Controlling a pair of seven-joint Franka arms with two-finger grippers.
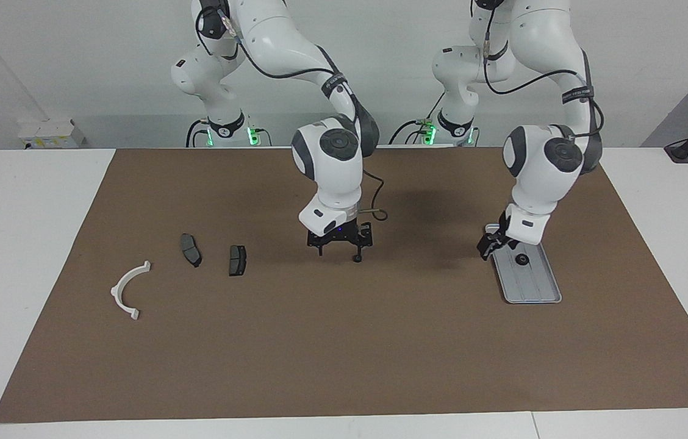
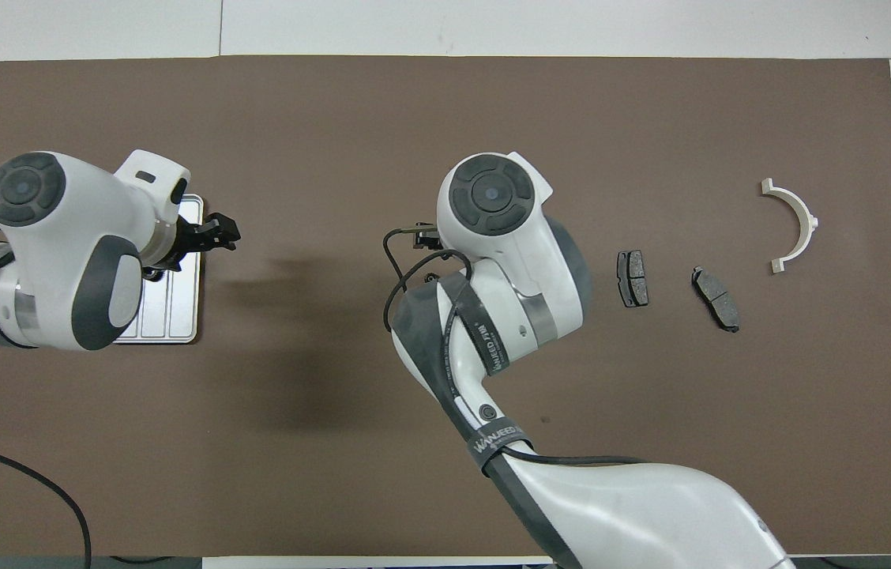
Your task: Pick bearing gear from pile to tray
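Handing over at mid-table, I have the right gripper (image 1: 340, 243) open and empty above a small black gear (image 1: 357, 259) on the mat. The left gripper (image 1: 489, 247) hangs open and empty over the tray's (image 1: 538, 293) edge; one gear (image 1: 522, 260) lies in the tray. I would bring the left gripper squarely over the mat gear, descend vertically, then close gently.

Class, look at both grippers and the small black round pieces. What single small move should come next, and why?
Probably the left gripper, open at the tray edge, should travel toward the loose black piece on the mat in mid-table. One round piece lies in the tray, released. The right gripper hangs open over the loose piece, not gripping it.
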